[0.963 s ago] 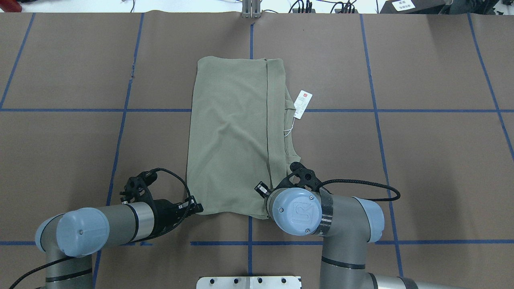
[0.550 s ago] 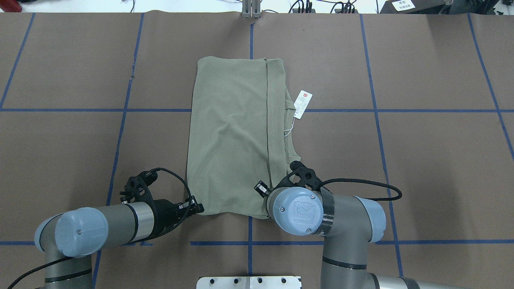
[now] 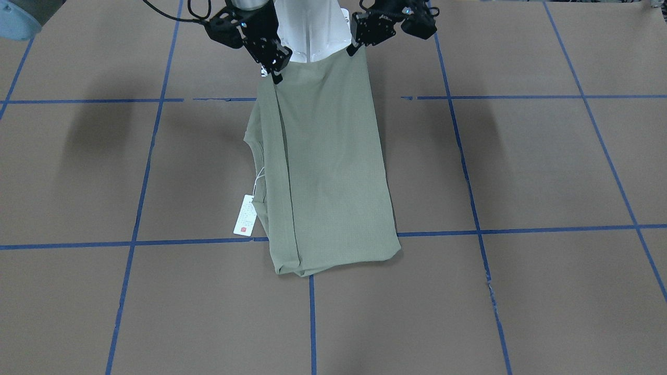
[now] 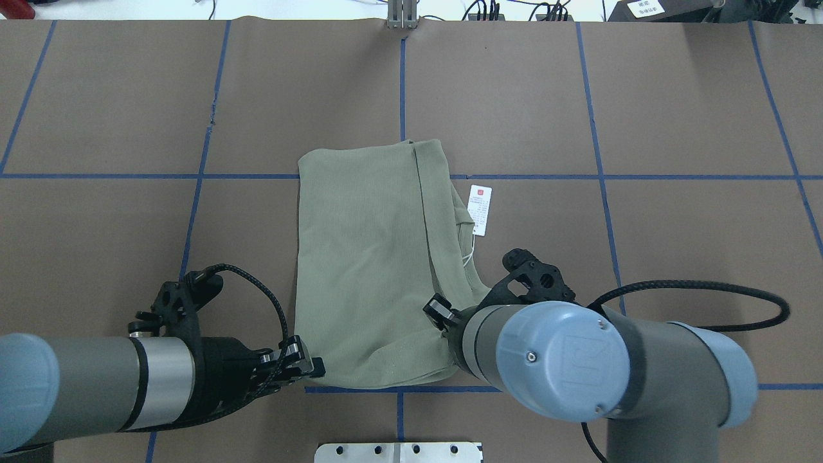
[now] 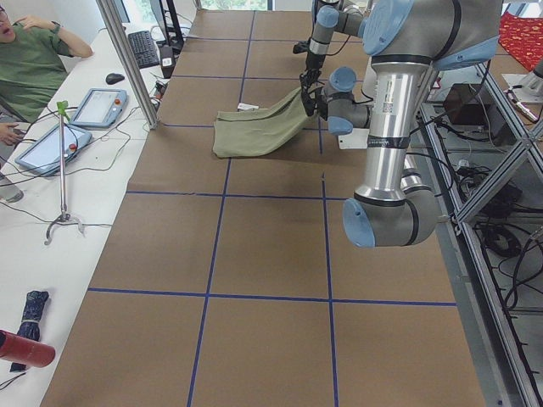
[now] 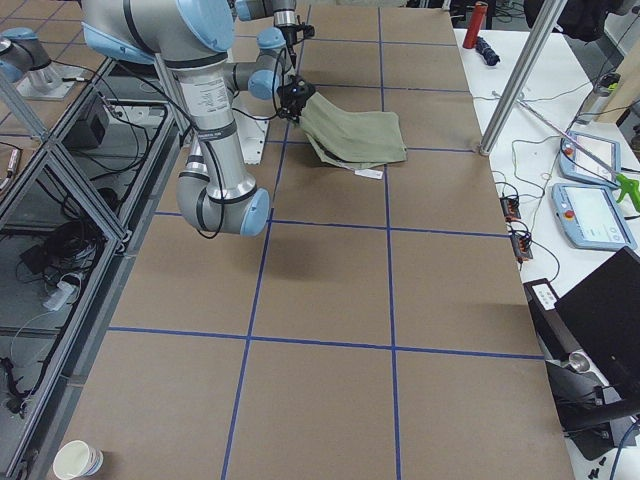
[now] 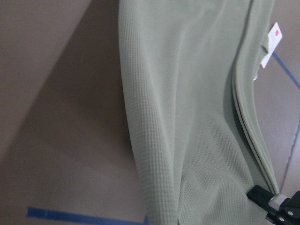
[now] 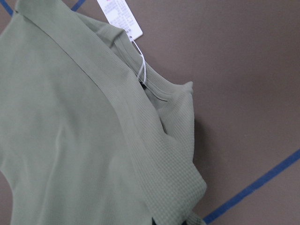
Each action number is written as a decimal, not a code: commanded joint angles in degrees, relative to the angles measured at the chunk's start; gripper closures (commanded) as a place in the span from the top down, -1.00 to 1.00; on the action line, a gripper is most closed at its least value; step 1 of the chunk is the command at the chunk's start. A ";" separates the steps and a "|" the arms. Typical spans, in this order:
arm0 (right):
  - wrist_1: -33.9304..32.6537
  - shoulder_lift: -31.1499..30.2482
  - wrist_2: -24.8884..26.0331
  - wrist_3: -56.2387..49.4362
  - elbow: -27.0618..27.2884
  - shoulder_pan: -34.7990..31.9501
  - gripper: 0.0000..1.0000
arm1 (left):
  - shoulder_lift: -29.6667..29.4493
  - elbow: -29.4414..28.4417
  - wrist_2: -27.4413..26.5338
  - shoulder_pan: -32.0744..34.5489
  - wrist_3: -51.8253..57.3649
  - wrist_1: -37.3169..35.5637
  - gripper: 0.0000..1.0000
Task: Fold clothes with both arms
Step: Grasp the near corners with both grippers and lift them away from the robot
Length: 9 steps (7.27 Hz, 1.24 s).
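The pale green shirt [image 4: 366, 257], folded into a long strip, lies on the brown table with its near end lifted. My left gripper [image 4: 310, 368] is shut on the near left corner and my right gripper [image 4: 443, 316] on the near right corner. From the front, the shirt [image 3: 323, 172] slopes up from the table to the left gripper [image 3: 358, 46] and the right gripper [image 3: 274, 69]. The white hang tag [image 4: 480, 210] with a red mark lies beside the collar edge. Both wrist views show knit cloth [image 7: 187, 117] [image 8: 70, 140] close up.
Blue tape lines [image 4: 601, 177] cross the brown table cover. A metal plate [image 4: 398, 452] sits at the near edge, and the white pedestal [image 3: 312, 31] stands behind the shirt. A person [image 5: 34, 59] sits at a side bench with tablets. A paper cup [image 6: 78, 460] stands on the table.
Both arms have risen and drawn back toward the robot with the shirt's near end. The whole shirt and its tag have slid nearer, and the far edge is still in the far grid squares.
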<state>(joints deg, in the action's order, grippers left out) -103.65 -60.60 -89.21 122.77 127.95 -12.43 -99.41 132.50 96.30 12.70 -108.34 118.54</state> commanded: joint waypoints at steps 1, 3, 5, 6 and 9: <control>-3.50 1.27 -0.63 -3.03 -0.99 -1.18 -1.00 | -2.00 1.82 3.37 0.91 2.23 -5.16 -1.00; 8.23 2.67 -1.23 -9.37 -14.07 -7.75 -1.00 | -8.32 -8.87 3.89 9.93 13.21 -5.25 -1.00; 10.84 10.10 -2.89 -16.12 -26.45 -14.00 -1.00 | -12.73 -18.29 6.94 19.25 22.94 -5.43 -1.00; 11.10 14.06 -3.60 -17.89 -33.40 -15.94 -1.00 | -14.83 -23.90 7.93 22.77 27.00 -5.25 -1.00; 24.95 18.14 -3.61 -20.01 -50.03 -17.80 -1.00 | -19.24 -38.87 6.20 25.44 33.88 -3.76 -1.00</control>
<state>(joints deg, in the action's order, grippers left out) -84.68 -43.95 -92.76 103.53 84.53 -29.42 -117.46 98.81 103.57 37.42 -77.18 114.01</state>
